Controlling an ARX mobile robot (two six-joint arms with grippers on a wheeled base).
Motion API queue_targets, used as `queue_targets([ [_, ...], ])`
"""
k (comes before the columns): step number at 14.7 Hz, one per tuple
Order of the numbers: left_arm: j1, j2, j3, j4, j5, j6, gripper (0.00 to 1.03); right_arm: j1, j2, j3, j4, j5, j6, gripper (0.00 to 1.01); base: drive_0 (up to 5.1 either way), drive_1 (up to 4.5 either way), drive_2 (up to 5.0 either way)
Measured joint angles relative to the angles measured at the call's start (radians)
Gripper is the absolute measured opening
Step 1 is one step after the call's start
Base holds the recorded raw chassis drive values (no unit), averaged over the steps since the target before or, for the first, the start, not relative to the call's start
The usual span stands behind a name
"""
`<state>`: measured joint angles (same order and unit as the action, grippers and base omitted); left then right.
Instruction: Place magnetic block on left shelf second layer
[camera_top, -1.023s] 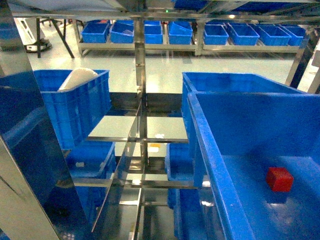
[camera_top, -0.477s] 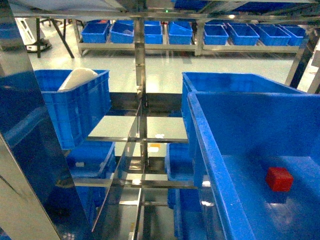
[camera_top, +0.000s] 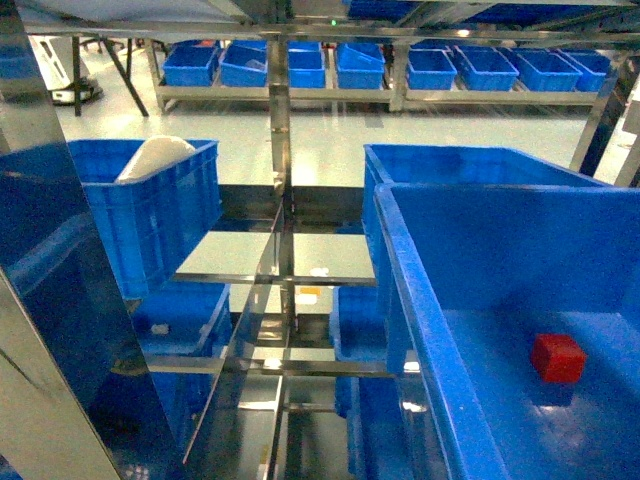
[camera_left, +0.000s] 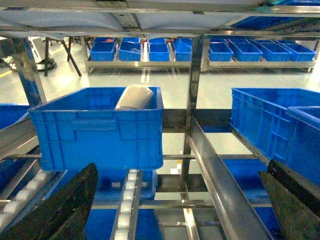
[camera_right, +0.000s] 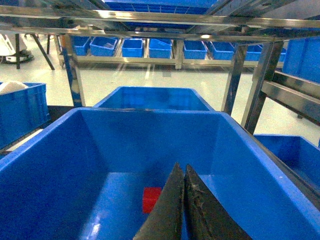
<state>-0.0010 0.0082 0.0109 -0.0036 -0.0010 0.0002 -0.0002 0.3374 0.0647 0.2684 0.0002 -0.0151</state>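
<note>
The magnetic block (camera_top: 558, 357) is a small red cube lying on the floor of a large blue bin (camera_top: 400, 260) at the right. In the right wrist view the block (camera_right: 151, 199) shows just left of and beyond my right gripper (camera_right: 183, 167). That gripper is shut with nothing in it and hovers over the bin (camera_right: 150, 111). My left gripper (camera_left: 182, 167) is open and empty, its dark fingers (camera_left: 65, 205) at the bottom corners of the left wrist view. It faces the left shelf's roller track (camera_left: 127, 200). Neither gripper shows in the head view.
A blue crate (camera_left: 100, 130) holding a pale roll (camera_left: 135, 97) sits on the left shelf; the head view shows the crate (camera_top: 150, 210) too. A steel upright (camera_top: 282, 150) and rail (camera_left: 220, 185) divide left from right. A second blue bin (camera_top: 460, 165) stands behind the large one. Rows of bins line the far wall.
</note>
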Motion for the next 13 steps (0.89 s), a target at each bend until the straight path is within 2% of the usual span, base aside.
queue_targets([
  [5,0.000,0.000,0.000,0.000,0.000,0.000,0.98,0.000,-0.110,-0.051,-0.044,0.000,0.002,0.02,0.0,0.00,0.0],
  [13,0.000,0.000,0.000,0.000,0.000,0.000,0.98,0.000,-0.191,-0.051,-0.135,0.000,0.004,0.02,0.0,0.00,0.0],
])
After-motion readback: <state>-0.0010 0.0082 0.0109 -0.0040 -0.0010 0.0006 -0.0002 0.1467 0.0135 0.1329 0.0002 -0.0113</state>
